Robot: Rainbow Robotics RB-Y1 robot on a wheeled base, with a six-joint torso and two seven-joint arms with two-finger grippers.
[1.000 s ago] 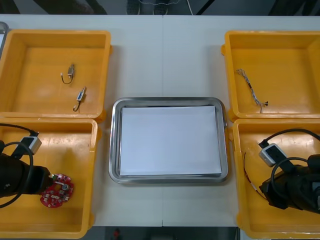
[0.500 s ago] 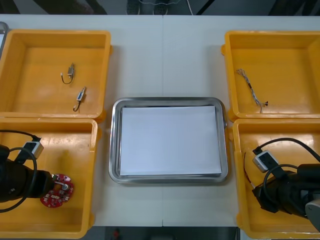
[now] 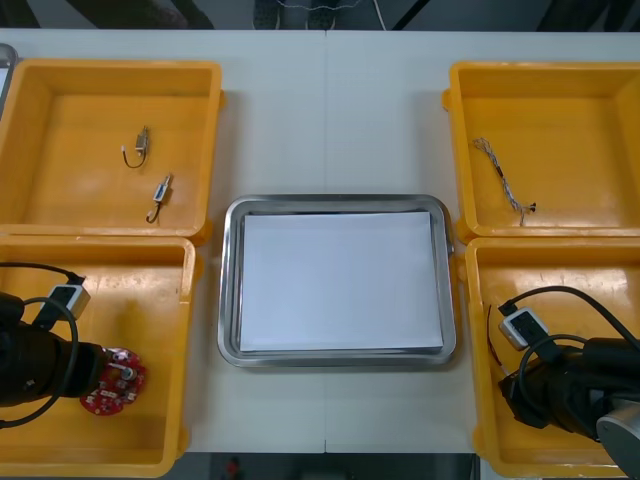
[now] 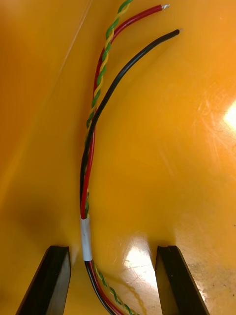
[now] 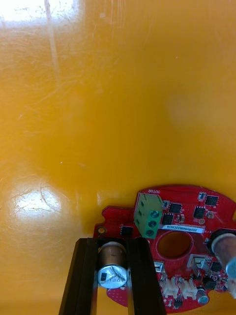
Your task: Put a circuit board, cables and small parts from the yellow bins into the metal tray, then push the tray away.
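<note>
Pinching the red circuit board [image 3: 112, 382], which we judge stiff but fragile, by its capacitor [image 5: 112, 269]: left claw [image 5: 114, 248], lower left; right claw [image 4: 113, 252] spread astride limp cables [image 4: 93, 147].

Left pincer [image 5: 113, 246] clamped narrow, right pincer [image 4: 112, 253] spread wide

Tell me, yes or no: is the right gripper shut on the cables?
No: the right gripper has its fingers wide apart, the cables lying ungripped between them.
</note>
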